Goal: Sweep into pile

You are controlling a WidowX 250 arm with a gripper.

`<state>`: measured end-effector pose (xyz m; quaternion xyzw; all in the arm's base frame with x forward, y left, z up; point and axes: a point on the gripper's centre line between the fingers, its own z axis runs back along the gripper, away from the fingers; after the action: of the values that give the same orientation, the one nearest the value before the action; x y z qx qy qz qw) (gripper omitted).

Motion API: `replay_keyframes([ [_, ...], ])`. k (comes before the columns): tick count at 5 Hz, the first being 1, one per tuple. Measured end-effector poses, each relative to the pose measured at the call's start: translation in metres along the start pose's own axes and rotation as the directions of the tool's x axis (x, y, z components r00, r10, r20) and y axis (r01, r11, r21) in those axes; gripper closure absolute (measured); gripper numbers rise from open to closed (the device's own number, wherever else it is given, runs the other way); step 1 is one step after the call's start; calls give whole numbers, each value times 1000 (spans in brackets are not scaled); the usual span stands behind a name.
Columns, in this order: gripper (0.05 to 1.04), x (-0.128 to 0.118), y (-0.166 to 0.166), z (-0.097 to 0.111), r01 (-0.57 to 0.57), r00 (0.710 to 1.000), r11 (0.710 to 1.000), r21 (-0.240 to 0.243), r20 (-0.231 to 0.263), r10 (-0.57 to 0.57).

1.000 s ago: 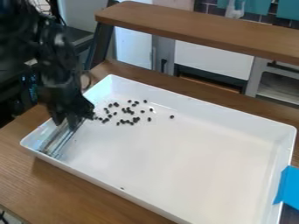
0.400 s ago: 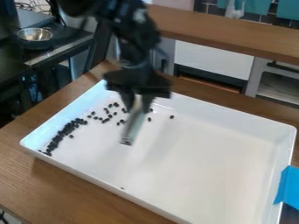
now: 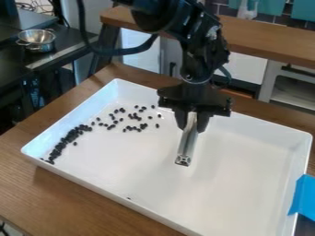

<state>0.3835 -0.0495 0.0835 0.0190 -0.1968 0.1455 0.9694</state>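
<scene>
The gripper (image 3: pixel 192 123) hangs over the white tray (image 3: pixel 246 184), right of its middle toward the back, shut on a silver metal bar (image 3: pixel 187 143). The bar slants down toward the camera, its square end lowest. Dark beans form a dense curved band (image 3: pixel 69 137) along the tray's left side. A looser scatter of beans (image 3: pixel 135 116) lies to the left of the gripper, near the back left. One small dark speck (image 3: pixel 129 198) sits by the tray's front wall.
The tray's raised walls surround the beans, on a wooden table (image 3: pixel 73 198). Blue tape (image 3: pixel 304 198) covers part of the right wall. A wooden shelf (image 3: pixel 265 39) runs behind, and a metal bowl (image 3: pixel 37 39) stands on the dark counter at upper left.
The gripper has moved from the tray's left side to the right, with the bar still held. The band of beans along the left side has come into view, as has the bowl.
</scene>
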Motion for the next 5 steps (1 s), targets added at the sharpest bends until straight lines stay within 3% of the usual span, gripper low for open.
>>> replay_keyframes([
  [3, 736, 10, -4, -47, 2, 999, 998, 62, -43, 0],
  [5, 736, 23, 13, -59, -35, 996, 995, 90, -74, 42],
])
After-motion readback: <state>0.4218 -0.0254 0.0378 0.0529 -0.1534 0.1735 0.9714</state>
